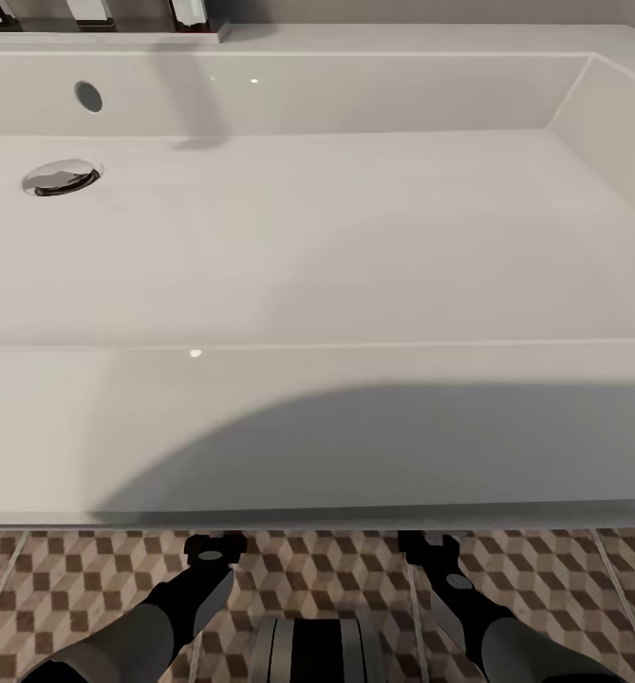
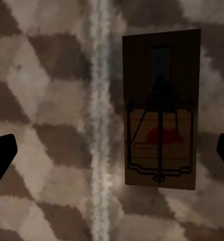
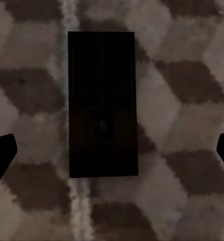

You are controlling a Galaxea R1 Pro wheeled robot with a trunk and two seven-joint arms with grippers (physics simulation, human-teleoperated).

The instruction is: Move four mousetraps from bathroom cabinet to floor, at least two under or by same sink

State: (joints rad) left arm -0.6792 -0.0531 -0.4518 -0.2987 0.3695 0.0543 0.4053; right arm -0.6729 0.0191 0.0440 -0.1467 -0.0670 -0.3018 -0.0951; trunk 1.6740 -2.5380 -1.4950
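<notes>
While both tools (image 2: pixel 112 155) (image 3: pixel 112 155) hang spread, a mousetrap (image 2: pixel 161 110) is beneath each

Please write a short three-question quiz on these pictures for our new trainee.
1. True or false: the left tool is clamped on the mousetrap.
2. What is that trap in the air above: A) the sink, B) the tiled floor, C) a shelf?
3. What red figure is printed on its board?

Key: 1 false, the tool is open and the trap is free below it; 2 B; 3 a mouse.
</notes>
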